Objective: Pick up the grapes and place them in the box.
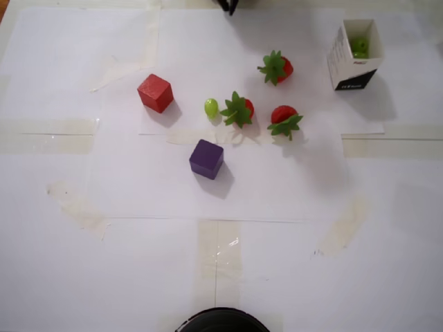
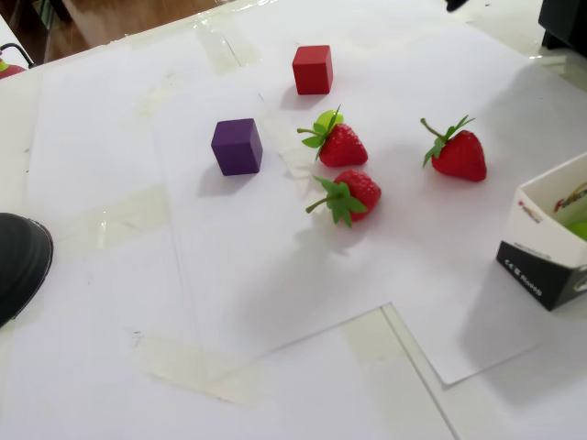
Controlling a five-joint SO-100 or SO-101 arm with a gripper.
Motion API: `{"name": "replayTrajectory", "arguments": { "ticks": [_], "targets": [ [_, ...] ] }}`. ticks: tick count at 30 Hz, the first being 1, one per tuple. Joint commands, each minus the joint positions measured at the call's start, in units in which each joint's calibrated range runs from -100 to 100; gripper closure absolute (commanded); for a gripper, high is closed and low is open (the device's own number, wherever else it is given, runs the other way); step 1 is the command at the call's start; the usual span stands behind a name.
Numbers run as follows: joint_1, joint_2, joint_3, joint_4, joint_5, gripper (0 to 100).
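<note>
1. The overhead view shows one grape (image 1: 211, 107) lying whole on the paper, touching a strawberry (image 1: 239, 110); the fixed view hides most of it behind that berry.
2. More grapes (image 1: 359, 46) sit inside the box (image 1: 340, 59).
3. Only the gripper (image 1: 228, 5) tip shows; whether it is apart or together cannot be told.
4. A red cube (image 1: 155, 93) and a purple cube (image 1: 206, 158) stand nearby.

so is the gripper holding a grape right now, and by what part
No: only the gripper's empty tip shows at the overhead view's top edge. One grape lies loose on the paper.
</note>
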Motion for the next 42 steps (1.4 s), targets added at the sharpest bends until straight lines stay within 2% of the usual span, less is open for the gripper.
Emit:
{"name": "replayTrajectory", "arguments": {
  "ticks": [1, 11, 23, 29, 37, 42],
  "targets": [
    [0.05, 26.25, -21.52, -2.51, 0.59, 100],
    [2.33, 61.76, -48.98, 0.27, -2.39, 100],
    [2.92, 72.85, -47.07, -8.88, -2.44, 100],
    [0.78, 73.63, -39.61, -14.60, -1.27, 89],
    [-2.38, 74.75, -34.98, -19.83, -2.00, 82],
    [-2.16, 76.29, -33.25, -21.79, -2.59, 81]
  ]
}}
